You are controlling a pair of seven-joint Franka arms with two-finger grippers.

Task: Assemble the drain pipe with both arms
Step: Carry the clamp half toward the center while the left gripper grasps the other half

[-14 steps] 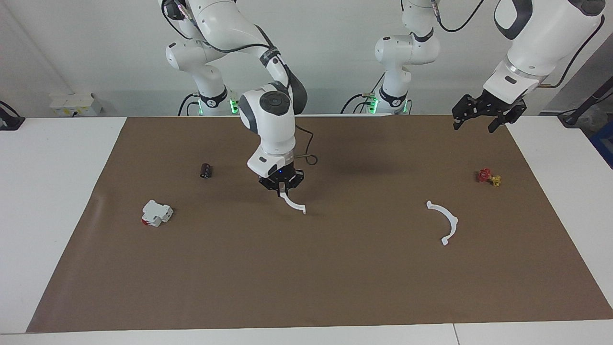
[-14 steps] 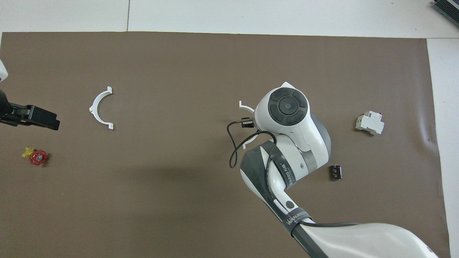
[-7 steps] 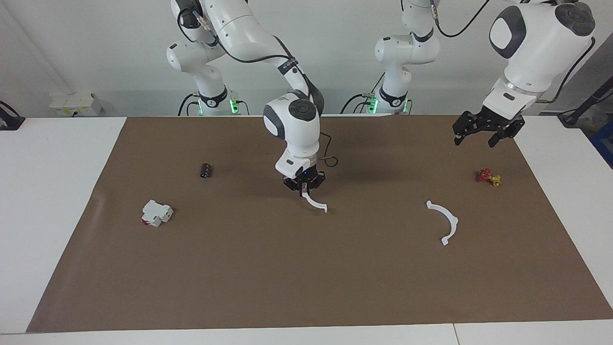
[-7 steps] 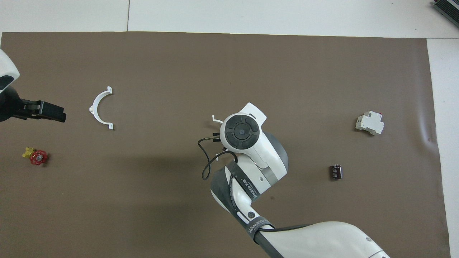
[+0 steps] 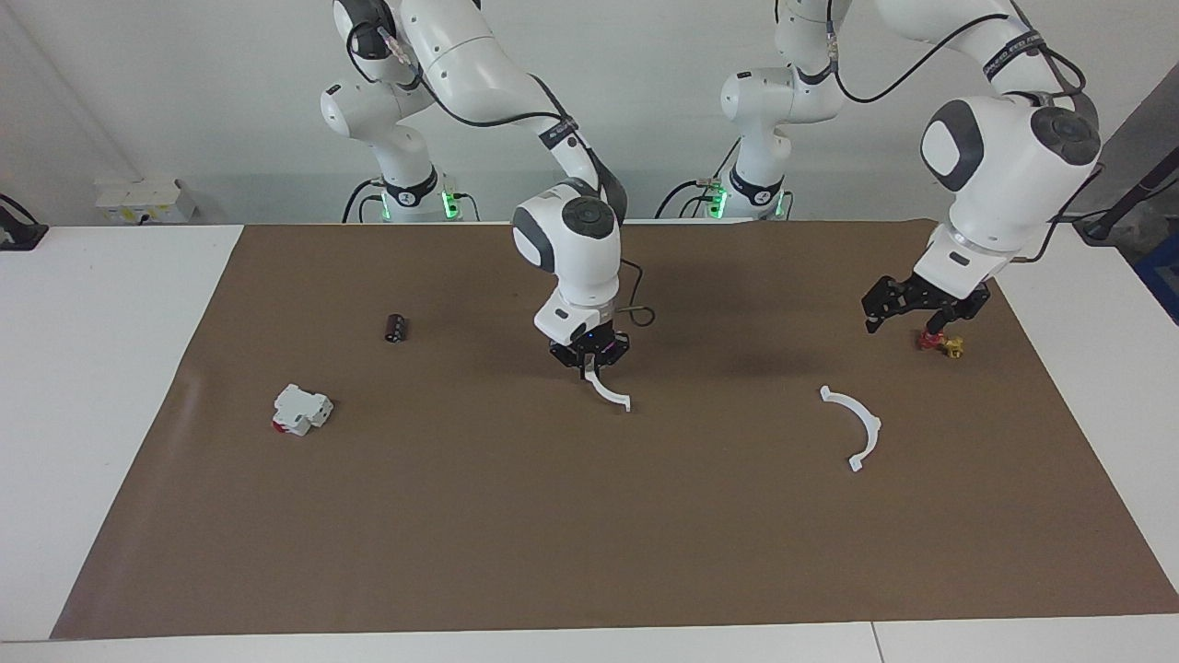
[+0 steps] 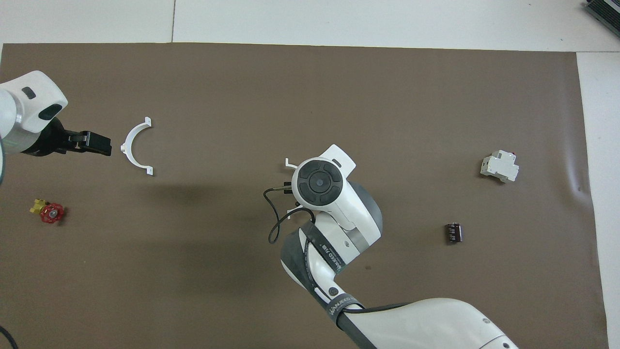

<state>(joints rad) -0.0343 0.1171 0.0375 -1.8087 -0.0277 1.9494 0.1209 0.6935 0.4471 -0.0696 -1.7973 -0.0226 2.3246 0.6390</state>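
The drain pipe is in two white half-ring arcs. My right gripper (image 5: 588,370) is shut on one arc (image 5: 610,394), which hangs tilted just above the middle of the brown mat. In the overhead view the right wrist covers that arc except its two end tabs (image 6: 289,163). The second arc (image 5: 857,425) (image 6: 134,145) lies flat on the mat toward the left arm's end. My left gripper (image 5: 901,324) (image 6: 99,144) is open and empty. It hangs in the air over the mat beside the lying arc, apart from it.
A red and yellow valve (image 5: 938,339) (image 6: 50,212) lies near the left gripper. Toward the right arm's end of the mat (image 5: 589,534) lie a white box with a red part (image 5: 300,410) (image 6: 499,166) and a dark cylinder (image 5: 395,327) (image 6: 453,232).
The left arm has come down and swung in toward the lying arc. The right gripper carried its arc toward the left arm's end, then nearly stopped.
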